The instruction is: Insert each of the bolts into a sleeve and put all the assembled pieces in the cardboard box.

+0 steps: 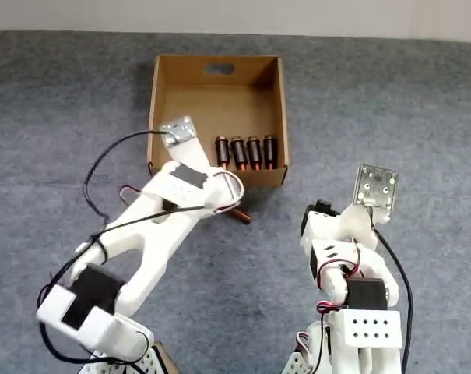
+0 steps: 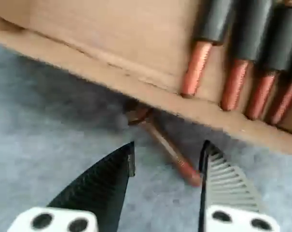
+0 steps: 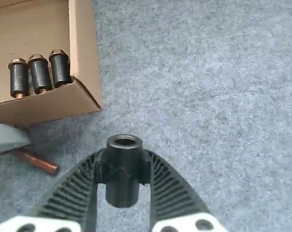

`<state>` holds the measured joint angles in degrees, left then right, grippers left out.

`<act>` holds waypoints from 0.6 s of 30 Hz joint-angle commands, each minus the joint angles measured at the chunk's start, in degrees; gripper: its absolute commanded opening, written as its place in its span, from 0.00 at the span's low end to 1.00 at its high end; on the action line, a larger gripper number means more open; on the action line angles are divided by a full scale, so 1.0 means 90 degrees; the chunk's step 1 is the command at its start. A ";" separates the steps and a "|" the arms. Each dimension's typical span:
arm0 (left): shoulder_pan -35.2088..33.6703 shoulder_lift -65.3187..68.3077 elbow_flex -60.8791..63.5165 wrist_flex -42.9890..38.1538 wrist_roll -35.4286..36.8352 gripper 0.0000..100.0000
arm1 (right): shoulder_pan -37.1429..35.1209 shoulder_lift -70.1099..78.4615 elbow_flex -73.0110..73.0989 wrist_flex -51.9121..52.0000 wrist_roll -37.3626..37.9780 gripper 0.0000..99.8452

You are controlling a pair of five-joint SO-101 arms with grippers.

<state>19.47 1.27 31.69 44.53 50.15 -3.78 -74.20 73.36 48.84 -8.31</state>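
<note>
Cardboard box (image 1: 212,109): upper centre of the high view, open top, standing on the grey table (image 1: 391,101).
Assembled pieces (image 1: 245,152): four in a row against the box's front wall, at its right end, with copper threads poking out of the dark sleeves.
Loose bolt (image 2: 165,145): flat on the table just in front of the box's front wall, near the middle of the high view. Its head end lies closest to the cardboard; I cannot tell whether the two touch.
Left hand (image 2: 168,147): wide open and holding nothing, low over the table, with one finger on each side of the bolt's threaded end.
Right hand (image 3: 122,159): closed on a black sleeve (image 3: 121,169), which it holds upright with the bore facing up, at centre right in the high view, well apart from the box.
Step in hand: probably picking up the last bolt so it can go into the waiting sleeve.
Risk, grip: the fingers bracket only the thread tip, so closing there could make the bolt pivot, roll or squirt out.
Risk, box: the wall is very near, so a finger pushed forward could catch it and shove the box.
Risk, insertion: a bolt that is crooked in the grip would likely jam at the sleeve's mouth or tilt the sleeve.
</note>
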 commanded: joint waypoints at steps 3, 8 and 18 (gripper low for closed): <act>0.0034 0.0269 -0.0034 -0.0625 0.0332 0.24 | 0.0054 -0.0083 -0.0054 -0.0112 -0.0059 0.01; 0.0015 0.0630 -0.0044 -0.0518 0.0361 0.24 | 0.0054 -0.0083 -0.0054 -0.0112 -0.0059 0.01; -0.0210 0.0728 -0.0044 -0.0449 0.0303 0.12 | 0.0054 -0.0083 -0.0054 -0.0112 -0.0059 0.01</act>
<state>18.95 8.31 31.60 39.78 52.97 -3.78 -74.20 73.36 48.84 -8.31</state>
